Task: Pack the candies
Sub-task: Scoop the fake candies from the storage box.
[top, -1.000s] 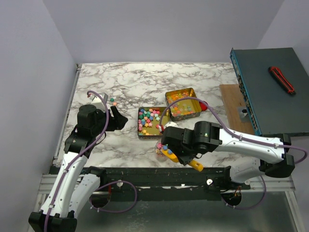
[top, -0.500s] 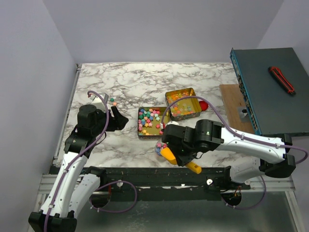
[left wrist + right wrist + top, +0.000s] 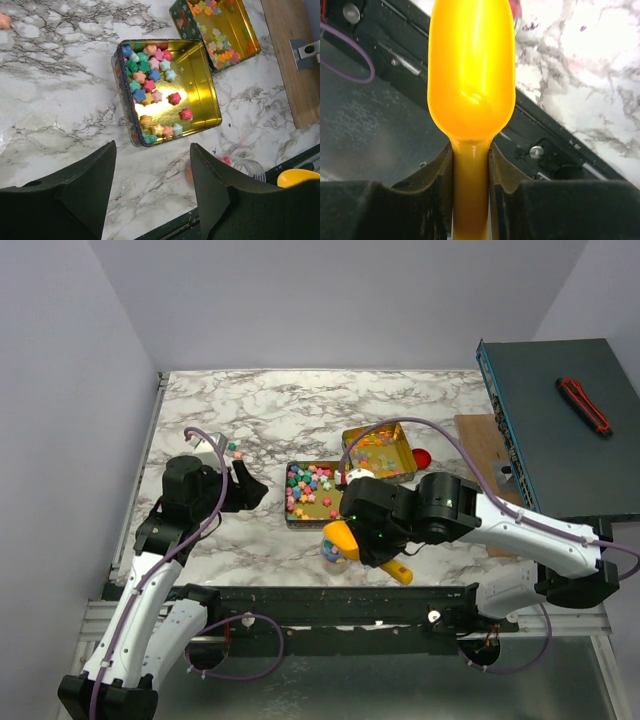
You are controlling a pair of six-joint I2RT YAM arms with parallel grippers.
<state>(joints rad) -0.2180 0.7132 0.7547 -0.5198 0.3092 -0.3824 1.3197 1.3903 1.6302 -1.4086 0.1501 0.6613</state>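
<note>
Gripping the yellow-orange scoop [image 3: 471, 75] by its handle, the right gripper [image 3: 471, 187] is clenched, with one finger on each side of the handle. The scoop bowl hangs over the near edge of the worktop [image 3: 290, 415], partly above the black frame rail [image 3: 300, 600].

The left gripper [image 3: 150, 200] is released. Its fingers stand well apart with nothing between them. It hovers above the marble surface on the left side, just beside the near tin [image 3: 202, 107].

The candies [image 3: 150, 85] lie mainly in two open tins with gold interiors:
- The near tin holds pastel star-shaped pieces, crowded along its left wall and front edge.
- The far tin [image 3: 400, 440] sits up and to the right of the near tin, tilted relative to it, and holds glossy orange and yellow pieces.

A few loose candies rest on the worktop beyond the left gripper.

A clear jar [image 3: 248, 169] lies near the front edge, just beside the scoop bowl. A red cap [image 3: 422, 458] rests beside the far tin. A dark box [image 3: 540, 410] at the right carries a red and black tool [image 3: 583, 405].
</note>
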